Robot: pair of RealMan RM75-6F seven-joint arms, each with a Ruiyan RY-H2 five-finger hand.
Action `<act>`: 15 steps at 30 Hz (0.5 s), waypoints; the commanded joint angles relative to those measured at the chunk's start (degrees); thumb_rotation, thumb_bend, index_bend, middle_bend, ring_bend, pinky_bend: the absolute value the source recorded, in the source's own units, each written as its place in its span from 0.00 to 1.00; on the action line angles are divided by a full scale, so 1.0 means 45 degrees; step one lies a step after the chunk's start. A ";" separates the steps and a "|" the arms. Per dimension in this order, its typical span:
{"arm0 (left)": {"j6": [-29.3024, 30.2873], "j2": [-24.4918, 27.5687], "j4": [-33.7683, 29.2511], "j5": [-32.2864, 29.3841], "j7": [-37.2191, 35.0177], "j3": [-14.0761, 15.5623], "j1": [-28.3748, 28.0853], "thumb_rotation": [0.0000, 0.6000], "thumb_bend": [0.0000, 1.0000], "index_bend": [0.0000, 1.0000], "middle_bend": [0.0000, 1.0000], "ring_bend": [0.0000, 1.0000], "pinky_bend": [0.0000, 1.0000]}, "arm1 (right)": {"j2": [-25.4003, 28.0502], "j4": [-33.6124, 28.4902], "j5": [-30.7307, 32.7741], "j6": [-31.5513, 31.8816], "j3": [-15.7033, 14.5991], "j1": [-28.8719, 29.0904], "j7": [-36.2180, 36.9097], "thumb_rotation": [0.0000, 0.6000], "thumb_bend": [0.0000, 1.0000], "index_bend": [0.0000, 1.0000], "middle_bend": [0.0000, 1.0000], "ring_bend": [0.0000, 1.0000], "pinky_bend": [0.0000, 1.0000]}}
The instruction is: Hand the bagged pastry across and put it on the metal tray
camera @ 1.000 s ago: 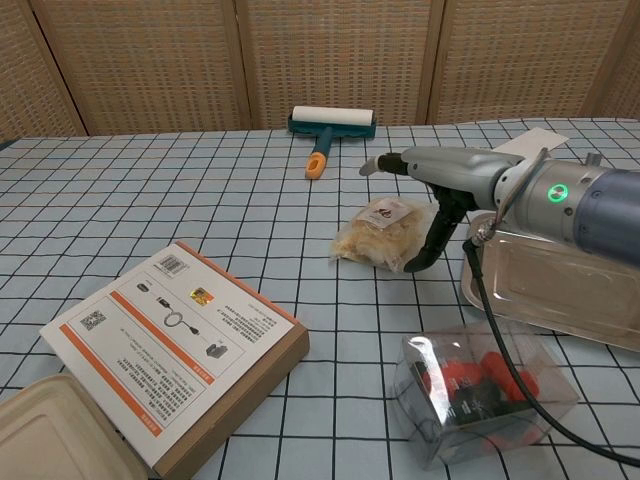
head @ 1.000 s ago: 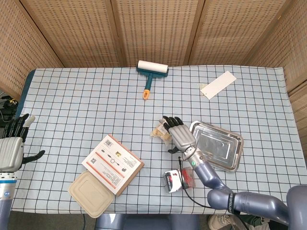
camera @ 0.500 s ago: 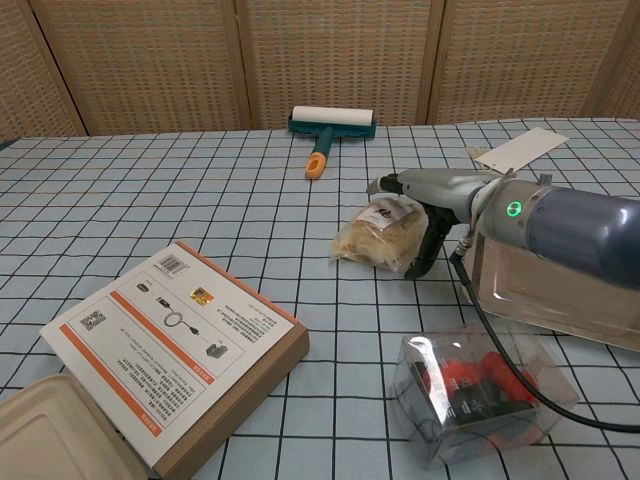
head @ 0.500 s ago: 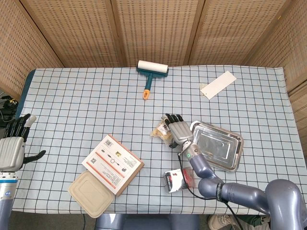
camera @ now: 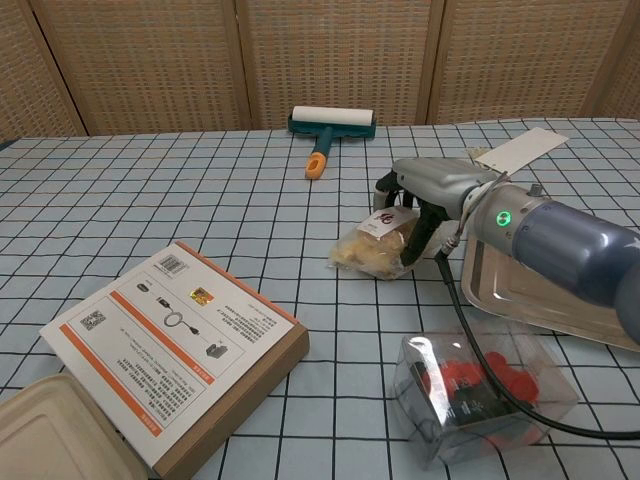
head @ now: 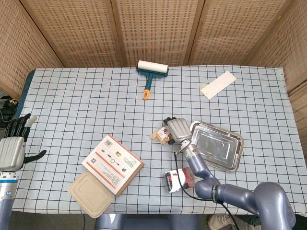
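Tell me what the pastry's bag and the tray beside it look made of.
Pastry bag: clear, thin plastic film by the look; the pale pastry shows through and it creases under the right hand. Metal tray: bare metal, likely steel or aluminium, with a dull mirror-like sheen and a rolled rim.

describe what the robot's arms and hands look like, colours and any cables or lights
Both hands have pale silver-grey backs and black fingers. The right hand joins a glossy blue-grey rounded arm with a glowing green ring light near the wrist and a thin black cable trailing below. The left hand sits on a blue-banded wrist.
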 commanded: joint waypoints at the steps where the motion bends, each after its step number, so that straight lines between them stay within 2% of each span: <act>1: 0.0004 -0.0022 -0.0002 0.0031 0.0025 -0.0043 0.0034 1.00 0.04 0.00 0.00 0.00 0.00 | 0.0344 -0.0540 -0.0325 0.0296 0.0046 -0.0142 0.0112 1.00 0.14 0.69 0.49 0.43 0.61; 6: -0.0078 -0.0056 0.0013 -0.0004 0.0089 -0.0107 0.0080 1.00 0.04 0.00 0.00 0.00 0.00 | 0.1282 -0.1782 -0.0878 0.1137 0.0202 -0.0418 -0.0107 1.00 0.14 0.69 0.49 0.43 0.61; 9: -0.0077 -0.0092 0.0001 0.0011 0.0190 -0.0156 0.0105 1.00 0.04 0.00 0.00 0.00 0.00 | 0.2347 -0.2798 -0.1021 0.1784 0.0201 -0.0900 -0.0419 1.00 0.14 0.68 0.48 0.43 0.61; 15: -0.0105 -0.0093 -0.0050 0.0056 0.0241 -0.0231 0.0151 1.00 0.04 0.00 0.00 0.00 0.00 | 0.3839 -0.4101 -0.0960 0.2553 -0.0121 -0.2003 -0.0365 1.00 0.14 0.67 0.48 0.43 0.61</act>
